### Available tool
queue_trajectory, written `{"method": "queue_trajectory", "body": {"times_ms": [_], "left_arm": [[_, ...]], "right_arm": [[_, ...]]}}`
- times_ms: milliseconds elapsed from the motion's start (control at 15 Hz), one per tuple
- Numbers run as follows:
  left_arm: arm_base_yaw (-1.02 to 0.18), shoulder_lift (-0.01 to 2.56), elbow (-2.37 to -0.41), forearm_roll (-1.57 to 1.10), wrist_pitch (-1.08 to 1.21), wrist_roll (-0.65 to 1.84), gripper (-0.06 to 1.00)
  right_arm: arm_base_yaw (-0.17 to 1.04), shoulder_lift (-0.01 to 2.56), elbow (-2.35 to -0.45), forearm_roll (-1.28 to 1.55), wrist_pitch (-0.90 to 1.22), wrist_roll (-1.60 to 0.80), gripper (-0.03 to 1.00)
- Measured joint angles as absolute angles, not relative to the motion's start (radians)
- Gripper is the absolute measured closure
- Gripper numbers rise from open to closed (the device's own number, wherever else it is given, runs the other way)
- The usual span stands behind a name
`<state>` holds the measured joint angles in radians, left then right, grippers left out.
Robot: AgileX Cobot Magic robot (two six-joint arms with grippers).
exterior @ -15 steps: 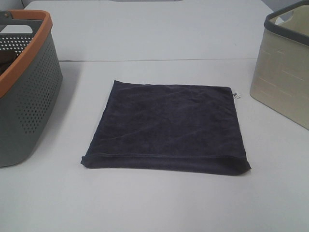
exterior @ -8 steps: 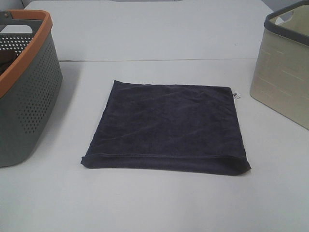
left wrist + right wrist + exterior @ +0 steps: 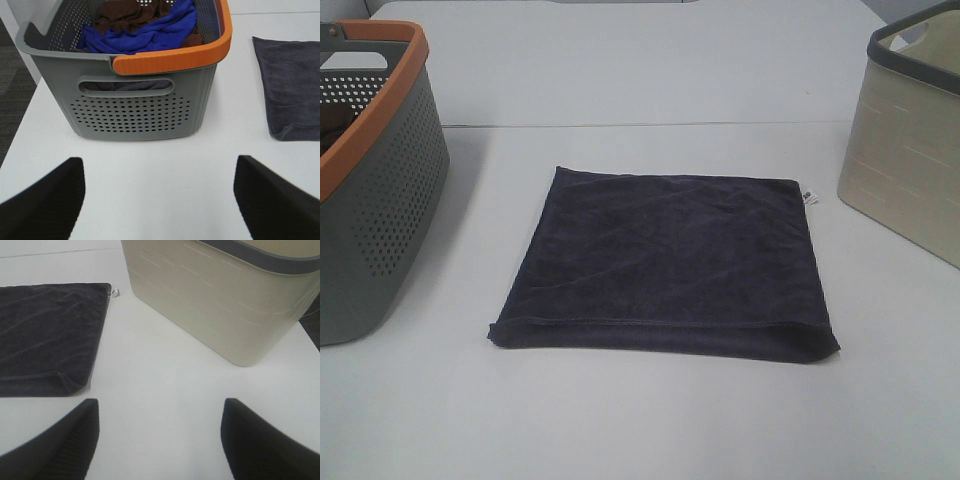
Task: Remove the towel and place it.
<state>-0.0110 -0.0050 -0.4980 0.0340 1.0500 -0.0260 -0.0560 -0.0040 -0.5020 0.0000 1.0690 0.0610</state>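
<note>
A dark navy towel lies folded flat in the middle of the white table; it also shows in the left wrist view and in the right wrist view. My left gripper is open and empty, held above the table in front of the grey basket. My right gripper is open and empty, above the table between the towel's corner and the beige bin. Neither gripper shows in the exterior high view.
A grey perforated basket with an orange rim stands at the left; in the left wrist view it holds blue and brown cloths. A beige bin with a dark rim stands at the right and shows in the right wrist view.
</note>
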Motion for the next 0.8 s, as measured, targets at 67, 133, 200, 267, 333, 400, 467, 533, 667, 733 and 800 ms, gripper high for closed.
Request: {"method": "queue_trajectory", "body": {"times_ms": [67, 133, 200, 267, 333, 400, 467, 533, 667, 733, 800], "left_arm": [[-0.011, -0.005, -0.498, 0.016, 1.050, -0.026, 0.17], [-0.011, -0.005, -0.498, 0.000, 1.050, -0.026, 0.17], [-0.011, -0.005, -0.498, -0.019, 1.050, -0.026, 0.17], [-0.011, -0.005, -0.498, -0.022, 1.050, -0.026, 0.17], [-0.011, -0.005, -0.498, -0.025, 1.050, -0.026, 0.17], [-0.011, -0.005, -0.498, -0.028, 1.050, -0.026, 0.17], [-0.011, -0.005, -0.498, -0.028, 1.050, -0.026, 0.17], [-0.011, -0.005, -0.498, -0.028, 1.050, -0.026, 0.17], [-0.011, -0.005, -0.498, -0.028, 1.050, -0.026, 0.17], [-0.011, -0.005, -0.498, -0.028, 1.050, -0.026, 0.17], [-0.011, -0.005, -0.498, -0.028, 1.050, -0.026, 0.17]], "right_arm": [[-0.056, -0.004, -0.502, 0.000, 1.069, 0.056, 0.35], [-0.056, -0.004, -0.502, 0.000, 1.069, 0.051, 0.35], [-0.056, -0.004, -0.502, 0.000, 1.069, 0.046, 0.35], [-0.056, -0.004, -0.502, 0.000, 1.069, 0.045, 0.35], [-0.056, -0.004, -0.502, 0.000, 1.069, 0.045, 0.35], [-0.056, -0.004, -0.502, 0.000, 1.069, 0.045, 0.35], [-0.056, -0.004, -0.502, 0.000, 1.069, 0.045, 0.35], [-0.056, -0.004, -0.502, 0.000, 1.069, 0.045, 0.35], [-0.056, -0.004, -0.502, 0.000, 1.069, 0.045, 0.35], [-0.056, -0.004, -0.502, 0.000, 1.069, 0.045, 0.35], [-0.056, -0.004, -0.502, 0.000, 1.069, 0.045, 0.35]]}}
